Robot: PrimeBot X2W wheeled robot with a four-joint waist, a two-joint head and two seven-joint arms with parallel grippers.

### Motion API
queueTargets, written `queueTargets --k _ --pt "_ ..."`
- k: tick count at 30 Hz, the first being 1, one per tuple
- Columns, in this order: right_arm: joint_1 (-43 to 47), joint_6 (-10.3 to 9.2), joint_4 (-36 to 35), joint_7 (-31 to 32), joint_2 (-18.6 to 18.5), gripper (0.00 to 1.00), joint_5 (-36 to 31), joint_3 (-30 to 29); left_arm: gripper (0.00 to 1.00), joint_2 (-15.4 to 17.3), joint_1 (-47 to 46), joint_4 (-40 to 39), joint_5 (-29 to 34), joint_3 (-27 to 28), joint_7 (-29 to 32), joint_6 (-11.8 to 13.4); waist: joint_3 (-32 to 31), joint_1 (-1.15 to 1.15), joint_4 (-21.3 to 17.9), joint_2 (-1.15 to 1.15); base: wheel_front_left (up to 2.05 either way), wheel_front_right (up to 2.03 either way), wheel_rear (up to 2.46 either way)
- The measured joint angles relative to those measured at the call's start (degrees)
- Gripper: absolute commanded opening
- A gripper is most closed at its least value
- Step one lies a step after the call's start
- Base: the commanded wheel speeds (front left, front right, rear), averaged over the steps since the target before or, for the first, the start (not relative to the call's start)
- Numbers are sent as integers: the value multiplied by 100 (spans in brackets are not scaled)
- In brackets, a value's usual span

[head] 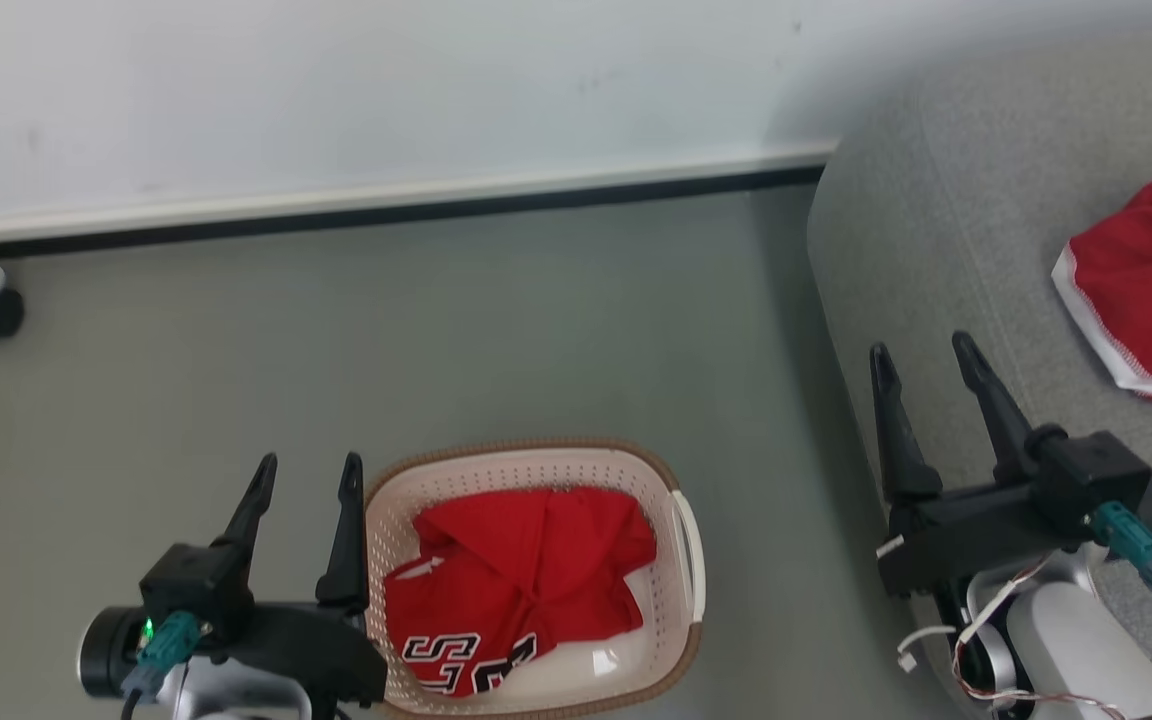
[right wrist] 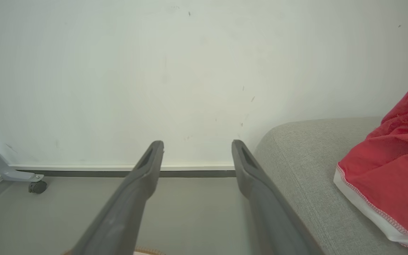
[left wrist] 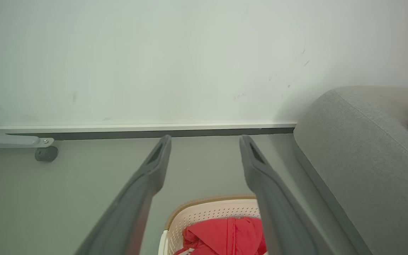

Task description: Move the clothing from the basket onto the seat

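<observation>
Right now the red jersey [head: 521, 570] lies crumpled in the basket [head: 536, 447]. It covers most of the basket's floor, its lettering is turned toward the near rim, and a bare strip of plastic shows at the near right corner. A second red garment [head: 1151, 290] with white trim lies on the seat [head: 936, 250], toward its right edge in my head view. The basket stands on the grey floor [head: 436, 330], near the seat's rounded edge.

My left gripper [head: 308, 462] hovers just beside the basket's left rim, fingers apart and holding nothing. My right gripper [head: 921, 347] hangs over the seat's near edge, likewise spread and empty.

I judge the step in hand is reaching in for the jersey. To do it well, I should bring the left gripper over the middle of the heap and come down with fingers wide. Then I should pinch a thick fold rather than a single layer and lift straight up, so the cloth clears the rim without dragging the basket along.
</observation>
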Motion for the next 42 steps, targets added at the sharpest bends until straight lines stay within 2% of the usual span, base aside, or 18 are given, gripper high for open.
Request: queueTargets --k 20,24,31,42 --pt "-1154 -10 -848 235 382 100 -408 -109 100 33 -1591 1251 458 -480 178 -433 1620 0 -417 1 0 0 0" --pt "-1297 -14 -970 279 482 100 -463 -90 100 54 -1783 1494 476 -479 214 -457 1872 0 -505 1 0 0 0" --pt "-1607 -15 -1258 328 630 100 -557 -112 100 124 -2395 2162 483 -425 465 -556 2553 0 -746 1 0 0 0" --pt "-1971 -15 -1530 327 784 100 -667 -180 100 255 -3234 2937 495 -632 1034 -964 3503 0 -1055 1 0 0 0"
